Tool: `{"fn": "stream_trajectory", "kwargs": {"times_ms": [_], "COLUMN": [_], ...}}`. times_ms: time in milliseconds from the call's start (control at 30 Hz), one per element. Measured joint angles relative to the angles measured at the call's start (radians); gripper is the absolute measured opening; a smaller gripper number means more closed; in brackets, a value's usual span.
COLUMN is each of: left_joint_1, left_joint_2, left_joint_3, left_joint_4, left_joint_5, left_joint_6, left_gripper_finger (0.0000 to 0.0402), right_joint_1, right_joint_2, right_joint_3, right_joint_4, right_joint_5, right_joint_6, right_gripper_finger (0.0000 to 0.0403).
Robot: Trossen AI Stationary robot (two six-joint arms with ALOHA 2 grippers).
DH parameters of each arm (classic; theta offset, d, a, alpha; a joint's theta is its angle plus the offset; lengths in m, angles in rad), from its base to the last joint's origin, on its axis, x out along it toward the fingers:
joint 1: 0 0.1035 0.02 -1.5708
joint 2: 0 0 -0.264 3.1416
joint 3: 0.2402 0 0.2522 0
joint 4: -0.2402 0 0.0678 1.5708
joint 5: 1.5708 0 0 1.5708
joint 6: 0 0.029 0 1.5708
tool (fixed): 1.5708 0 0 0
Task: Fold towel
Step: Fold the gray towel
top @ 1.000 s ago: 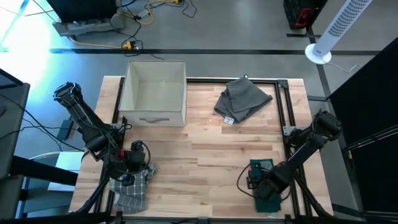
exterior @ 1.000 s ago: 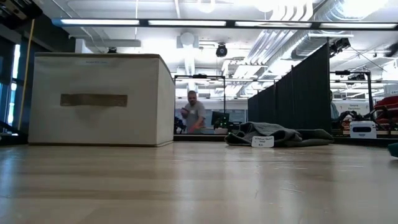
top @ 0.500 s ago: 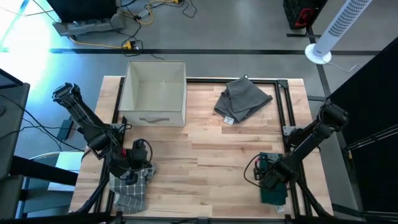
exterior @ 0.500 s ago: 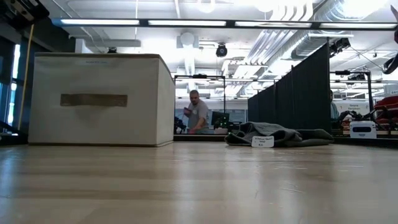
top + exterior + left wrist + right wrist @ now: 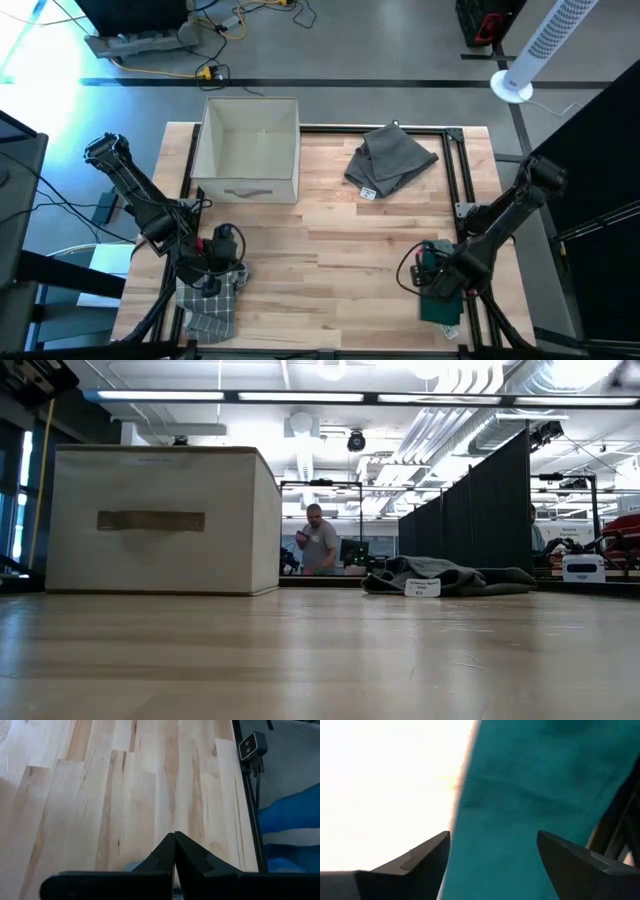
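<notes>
A small white label [image 5: 368, 193] hangs at the near edge of the crumpled grey towel [image 5: 390, 160], which lies toward the far right of the wooden table [image 5: 330, 250]; the low view shows the same tag [image 5: 421, 588] with print on it, too small to read. No other writing can be made out. From above, a beige fabric box [image 5: 250, 150] stands open at the far left of the table, well apart from the grey towel, and the low view best shows the flat brown pull strip [image 5: 150, 520] on its front face. The left gripper [image 5: 222, 262] sits at the near left corner over a checked cloth [image 5: 210, 305]; its own wrist view shows the fingers [image 5: 167, 855] pressed together, clenched on nothing, above bare planks. The right gripper [image 5: 437, 278] is at the near right edge over a teal towel [image 5: 440, 305]; the right wrist view fills with that teal cloth [image 5: 540, 795] between two spread fingers [image 5: 422, 855], so the pincer stands released. Part of the left arm shows in the top left corner of the low view, which also takes in a person [image 5: 318, 542] standing far off in the room behind, and dark curtain partitions [image 5: 480, 510]. The high view alone shows a white tower fan [image 5: 545, 40] on the floor beyond the table
</notes>
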Motion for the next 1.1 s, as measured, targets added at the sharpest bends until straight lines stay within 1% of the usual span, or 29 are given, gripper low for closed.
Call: {"fn": "stream_trajectory", "kwargs": {"times_ms": [167,233,333,433,533,600,667,767,833,933,1100], "left_joint_1": [0.008,0.022,0.047,0.068,0.085,0.088,0.085,0.091,0.110,0.137,0.197], "left_joint_2": [0.000,0.000,0.000,0.000,0.000,0.000,0.000,0.000,0.000,0.000,0.000], "left_joint_3": [0.000,0.000,0.000,0.000,0.000,0.000,0.000,0.000,0.000,0.000,0.000], "left_joint_4": [0.000,0.000,0.000,0.000,0.000,0.000,0.000,0.000,0.007,0.030,0.084], "left_joint_5": [0.003,0.017,0.054,0.086,0.124,0.149,0.166,0.194,0.231,0.267,0.275], "left_joint_6": [0.055,0.079,0.103,0.120,0.094,0.060,0.029,-0.047,-0.103,-0.156,-0.231], "left_gripper_finger": [0.0000,0.0000,0.0000,0.0000,0.0000,0.0000,0.0000,0.0000,0.0000,0.0000,0.0000], "right_joint_1": [-0.055,-0.094,-0.153,-0.206,-0.249,-0.268,-0.279,-0.302,-0.314,-0.330,-0.378], "right_joint_2": [-0.004,0.006,0.032,0.058,0.088,0.104,0.113,0.114,0.111,0.103,0.068], "right_joint_3": [0.224,0.323,0.452,0.536,0.578,0.584,0.579,0.571,0.571,0.571,0.571], "right_joint_4": [-0.227,-0.288,-0.325,-0.320,-0.296,-0.272,-0.251,-0.246,-0.246,-0.261,-0.337], "right_joint_5": [0.135,0.219,0.349,0.429,0.442,0.449,0.459,0.407,0.376,0.371,0.348], "right_joint_6": [-0.084,-0.153,-0.289,-0.424,-0.569,-0.673,-0.738,-0.812,-0.871,-0.981,-1.131], "right_gripper_finger": [0.0286,0.0286,0.0286,0.0286,0.0286,0.0286,0.0286,0.0286,0.0286,0.0286,0.0286]}}
